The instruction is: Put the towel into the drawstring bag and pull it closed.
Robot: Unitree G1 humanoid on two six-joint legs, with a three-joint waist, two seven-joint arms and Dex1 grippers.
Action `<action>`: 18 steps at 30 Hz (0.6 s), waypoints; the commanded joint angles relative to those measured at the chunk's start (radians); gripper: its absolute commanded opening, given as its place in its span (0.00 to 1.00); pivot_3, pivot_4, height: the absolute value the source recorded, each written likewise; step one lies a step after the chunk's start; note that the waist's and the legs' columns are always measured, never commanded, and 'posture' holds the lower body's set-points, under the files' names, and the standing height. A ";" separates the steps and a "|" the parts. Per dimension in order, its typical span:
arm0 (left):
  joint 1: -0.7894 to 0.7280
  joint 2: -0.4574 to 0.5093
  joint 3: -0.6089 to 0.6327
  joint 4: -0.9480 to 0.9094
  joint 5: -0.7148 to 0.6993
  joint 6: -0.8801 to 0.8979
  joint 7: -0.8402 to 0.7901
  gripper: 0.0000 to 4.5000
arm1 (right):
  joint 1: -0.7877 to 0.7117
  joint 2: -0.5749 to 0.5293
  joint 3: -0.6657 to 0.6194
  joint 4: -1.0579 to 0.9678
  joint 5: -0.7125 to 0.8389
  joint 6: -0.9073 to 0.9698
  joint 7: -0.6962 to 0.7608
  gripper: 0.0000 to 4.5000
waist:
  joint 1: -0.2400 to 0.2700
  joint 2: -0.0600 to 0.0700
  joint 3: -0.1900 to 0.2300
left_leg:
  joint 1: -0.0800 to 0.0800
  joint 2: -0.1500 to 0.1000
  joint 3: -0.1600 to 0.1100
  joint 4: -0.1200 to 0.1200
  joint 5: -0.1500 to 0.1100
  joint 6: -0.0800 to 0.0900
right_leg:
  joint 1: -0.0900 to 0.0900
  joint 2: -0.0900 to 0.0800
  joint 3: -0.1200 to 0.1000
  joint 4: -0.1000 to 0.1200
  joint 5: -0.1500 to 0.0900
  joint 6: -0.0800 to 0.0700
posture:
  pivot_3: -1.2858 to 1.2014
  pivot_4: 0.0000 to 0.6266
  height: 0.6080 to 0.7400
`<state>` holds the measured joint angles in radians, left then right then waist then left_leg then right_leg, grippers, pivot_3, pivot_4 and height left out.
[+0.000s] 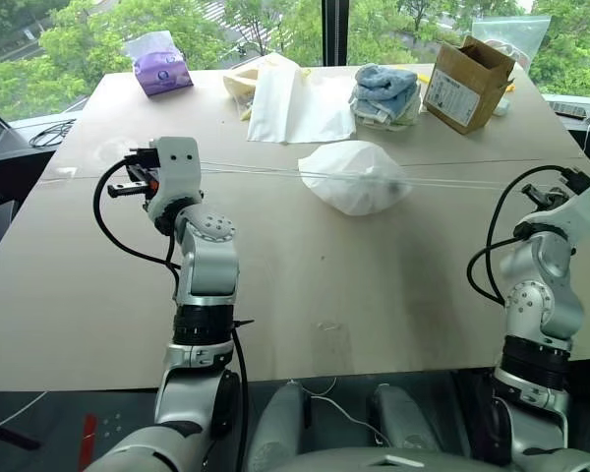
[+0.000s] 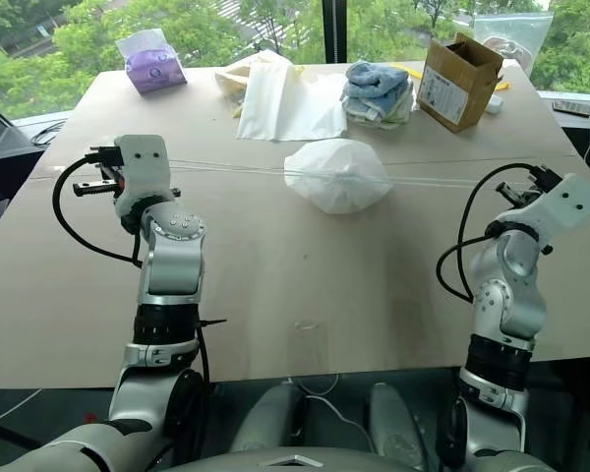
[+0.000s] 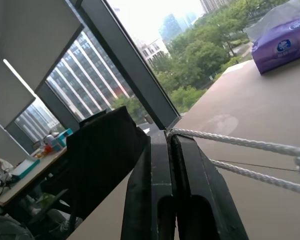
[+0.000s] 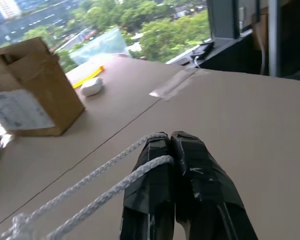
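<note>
The drawstring bag [image 1: 355, 176] lies on the tabletop [image 1: 305, 295] as a rounded, bulging white bundle with its mouth drawn in; the towel cannot be made out, since the bag's fabric hides whatever is inside; two white cords [image 1: 246, 173] run out from the bag to either side in a taut, nearly straight line just above the tabletop surface; the left pincer [image 3: 169, 142] has its two black fingers pressed together on the cord ends, which leave the fingertips as a pair of twisted strands [image 3: 250, 145]; this pincer is well to the left of the bag, held above the tabletop; the right pincer [image 4: 170, 142] likewise has its fingers pinched shut on two cord strands [image 4: 100, 185], and is well to the right of the bag near the tabletop's right edge; behind the bag, toward the window, a flat white sheet-like bag [image 1: 295, 103] lies beside a stack of folded blue towels [image 1: 385, 93]; a brown cardboard box [image 1: 465, 84] stands to the right of that stack; a purple tissue pack [image 1: 158, 64] sits at the far left corner, well apart from the bag; a small white object [image 4: 91, 86] lies beside the cardboard box on the tabletop.
</note>
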<state>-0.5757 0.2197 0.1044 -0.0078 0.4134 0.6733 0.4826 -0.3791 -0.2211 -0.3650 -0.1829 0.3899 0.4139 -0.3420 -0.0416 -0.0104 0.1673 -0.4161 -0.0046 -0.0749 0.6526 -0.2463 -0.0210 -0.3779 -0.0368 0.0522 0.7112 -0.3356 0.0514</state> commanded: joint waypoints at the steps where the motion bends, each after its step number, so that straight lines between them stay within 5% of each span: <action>1: 0.064 0.029 -0.087 -0.055 -0.060 -0.073 -0.206 0.01 | 0.052 -0.109 0.118 -0.056 0.018 0.037 0.275 0.00 | -0.002 0.000 0.000 | 0.000 0.000 0.000 0.000 0.000 0.000 | 0.000 0.000 0.000 0.000 0.000 0.000 | 0.52 0.24 1.00; 3: 0.125 0.046 -0.118 -0.114 -0.155 -0.160 -0.372 0.00 | 0.114 -0.175 0.177 -0.090 0.068 0.055 0.460 0.07 | -0.001 0.000 0.000 | 0.001 0.001 0.000 0.000 0.000 0.000 | 0.000 0.001 -0.001 0.000 0.000 0.000 | 0.52 0.24 1.00; 6: 0.209 0.107 -0.130 -0.204 -0.327 -0.281 -0.650 0.16 | 0.215 -0.288 0.229 -0.133 0.115 0.073 0.698 0.29 | 0.000 0.000 0.000 | 0.000 0.005 0.000 -0.001 0.000 0.000 | 0.000 0.002 -0.001 -0.001 0.000 0.000 | 0.52 0.24 1.00; 11: 0.325 0.296 -0.110 -0.245 -0.434 -0.434 -0.930 0.70 | 0.347 -0.408 0.194 -0.131 0.130 -0.015 0.933 0.83 | -0.001 0.000 0.000 | 0.001 0.005 0.000 0.000 -0.001 0.001 | 0.002 0.002 0.000 -0.003 0.000 0.000 | 0.52 0.24 1.00; 14: 0.505 0.442 -0.073 -0.349 -0.656 -0.493 -1.270 0.98 | 0.430 -0.427 0.130 -0.120 0.210 -0.083 1.111 0.84 | -0.004 0.001 0.000 | 0.003 0.007 0.000 -0.001 -0.002 0.004 | 0.004 0.002 0.000 -0.003 0.000 0.000 | 0.52 0.24 1.00; 18: 0.683 0.576 0.024 -0.347 -0.789 -0.457 -1.454 0.98 | 0.552 -0.481 0.086 -0.021 0.187 -0.202 1.325 0.84 | 0.005 0.001 0.000 | 0.003 0.008 -0.002 -0.002 -0.002 0.004 | 0.006 0.002 -0.002 -0.009 0.000 0.000 | 0.52 0.24 1.00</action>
<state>0.0932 0.7654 0.0457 -0.3455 -0.3231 0.2122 -0.9212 0.1332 -0.6632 -0.2408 -0.2386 0.5899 0.2768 0.8792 -0.0365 -0.0090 0.1678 -0.4122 0.0031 -0.0777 0.6514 -0.2491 -0.0164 -0.3694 -0.0345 0.0486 0.7011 -0.3358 0.0510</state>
